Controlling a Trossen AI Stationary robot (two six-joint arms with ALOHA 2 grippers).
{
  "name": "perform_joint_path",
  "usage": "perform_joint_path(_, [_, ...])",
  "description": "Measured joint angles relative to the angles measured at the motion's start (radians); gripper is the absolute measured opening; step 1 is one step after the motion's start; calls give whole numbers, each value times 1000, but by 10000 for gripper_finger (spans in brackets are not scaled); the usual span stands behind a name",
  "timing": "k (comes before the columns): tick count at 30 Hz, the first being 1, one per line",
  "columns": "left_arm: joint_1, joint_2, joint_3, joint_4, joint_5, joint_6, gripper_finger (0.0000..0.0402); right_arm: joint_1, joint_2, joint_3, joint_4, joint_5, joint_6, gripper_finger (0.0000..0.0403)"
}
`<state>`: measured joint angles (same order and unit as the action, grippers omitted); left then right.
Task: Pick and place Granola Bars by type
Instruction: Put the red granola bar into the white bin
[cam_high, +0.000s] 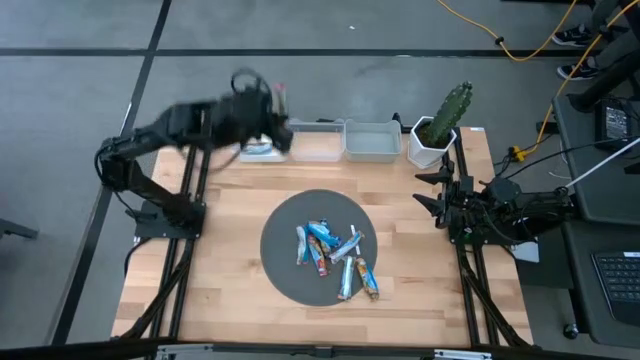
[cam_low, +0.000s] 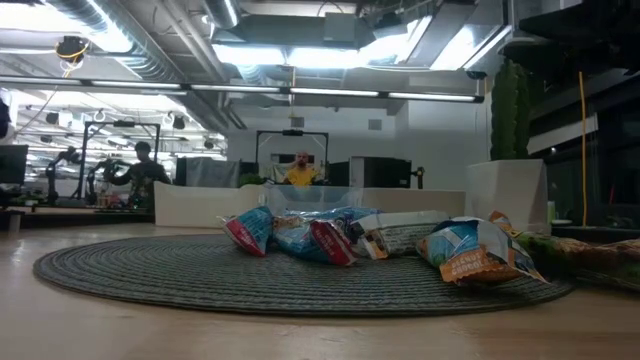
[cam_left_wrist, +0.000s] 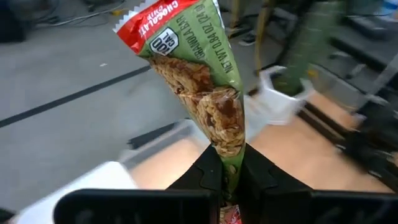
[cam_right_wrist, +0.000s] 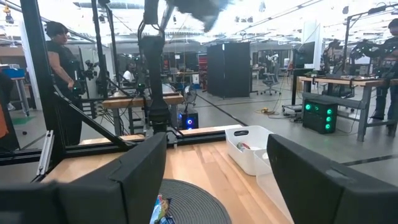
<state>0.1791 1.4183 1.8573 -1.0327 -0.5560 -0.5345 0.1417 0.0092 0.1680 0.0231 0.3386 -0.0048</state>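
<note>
A: L gripper (cam_left_wrist: 227, 186) is clamped on one green-and-red foil-wrapped granola bar (cam_left_wrist: 205, 93), pinched at its bottom end so the bar stands up past the fingers. The high view puts it over the far-left white plastic bin (cam_high: 262, 150) at the table's back edge. Step in hand, as I read it: drop by type.

B: How to do it well?

A: Centre over the bin before releasing, and go low so the light wrapper doesn't flutter out. Check what's in there first. Something pale blue-white lies in it, but the arm is blurred and I can't tell what. The two clear bins (cam_high: 371, 140) sit just to the right, so don't drift.

B: R arm?

A: R gripper (cam_right_wrist: 217, 180) waits at the table's right edge, jaws wide, holding nothing.

B: Rest of the bars?

A: A loose pile of shiny foil bars (cam_high: 335, 258) on the round dark grey woven mat (cam_high: 285, 270) at mid-table, blue, silver and orange-red, some overlapping. Crinkly, slippery wrappers with flat crimped ends, probably best pinched near an end. The white pot with a green cactus (cam_high: 440, 128) stands clear of the drop.
</note>
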Motion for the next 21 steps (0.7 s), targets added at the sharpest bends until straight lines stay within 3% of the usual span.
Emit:
perform_joint_path(6, [235, 0, 3, -11, 188, 122, 12, 0, 0, 0, 0, 1, 31, 280])
perform_joint_path(11, [341, 8, -21, -91, 179, 229, 12, 0, 0, 0, -13, 2, 76, 280])
perform_joint_path(17, [484, 15, -310, -137, 244, 245, 13, 0, 0, 0, -59, 36, 75, 280])
perform_joint_path(21, [532, 16, -531, -5, 328, 246, 13, 0, 0, 0, -81, 38, 75, 280])
